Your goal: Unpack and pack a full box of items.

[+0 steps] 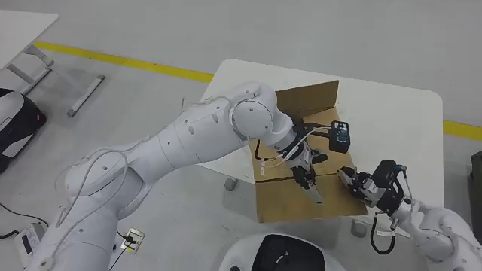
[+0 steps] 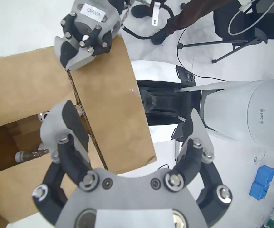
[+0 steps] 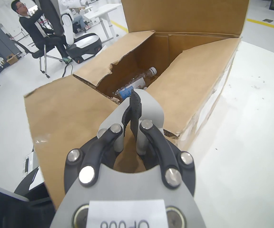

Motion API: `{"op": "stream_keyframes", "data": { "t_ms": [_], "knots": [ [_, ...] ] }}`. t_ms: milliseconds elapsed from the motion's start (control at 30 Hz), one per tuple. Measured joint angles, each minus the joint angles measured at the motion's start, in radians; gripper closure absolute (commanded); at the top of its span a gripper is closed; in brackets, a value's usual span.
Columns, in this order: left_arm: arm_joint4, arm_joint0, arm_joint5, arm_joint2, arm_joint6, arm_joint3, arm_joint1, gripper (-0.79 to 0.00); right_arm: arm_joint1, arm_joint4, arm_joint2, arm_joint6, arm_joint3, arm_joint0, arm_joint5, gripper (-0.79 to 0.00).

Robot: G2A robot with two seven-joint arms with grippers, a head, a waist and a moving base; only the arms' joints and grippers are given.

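Both the open left gripper (image 2: 131, 110) and the closed right gripper (image 3: 134, 98) sat at the free edge of the box's (image 3: 165, 48) flap (image 2: 108, 110) by the table's (image 3: 246, 143) near edge: light, stiff cardboard, probably best pinched there.

Spread left tool (image 2: 131, 117) straddles box flap (image 2: 108, 110) edge.

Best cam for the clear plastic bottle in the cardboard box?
Right wrist view: the clear plastic bottle lies exposed between the brown cardboard box's flaps. Left wrist view gives perhaps a capped end; top view has an arm and flaps over it.
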Motion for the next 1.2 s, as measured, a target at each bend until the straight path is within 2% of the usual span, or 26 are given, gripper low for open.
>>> {"op": "stream_keyframes", "data": {
  "t_ms": [167, 200, 333, 500, 700, 1000, 1200],
  "knots": [
    [0.133, 0.03, 0.046, -0.035, 0.113, -0.005, 0.006, -0.785, -0.006, -0.018, -0.018, -0.011, 0.021, 0.009, 0.005, 0.0],
    [0.149, 0.039, 0.049, -0.04, 0.133, -0.005, 0.007, -0.785, -0.007, -0.015, -0.02, -0.023, 0.025, 0.01, 0.0, -0.022],
    [0.188, 0.07, 0.046, -0.065, 0.189, 0.003, 0.014, -0.785, -0.008, -0.014, 0.008, -0.113, 0.033, 0.009, 0.013, 0.0],
    [0.212, 0.107, 0.05, -0.108, 0.223, 0.01, 0.028, -0.785, -0.002, 0.035, 0.104, -0.252, 0.057, -0.032, 0.116, 0.0],
    [0.241, 0.161, 0.078, -0.171, 0.276, 0.0, 0.05, -0.785, -0.015, 0.087, 0.096, -0.21, 0.137, -0.008, 0.212, 0.0],
    [0.321, 0.247, 0.173, -0.252, 0.29, -0.027, 0.085, -0.785, -0.06, 0.01, -0.047, -0.286, 0.249, 0.055, 0.159, 0.0],
    [0.327, 0.295, 0.199, -0.303, 0.284, -0.051, 0.102, -0.785, -0.065, -0.045, -0.071, -0.331, 0.244, 0.034, 0.109, 0.0]
  ]
}}
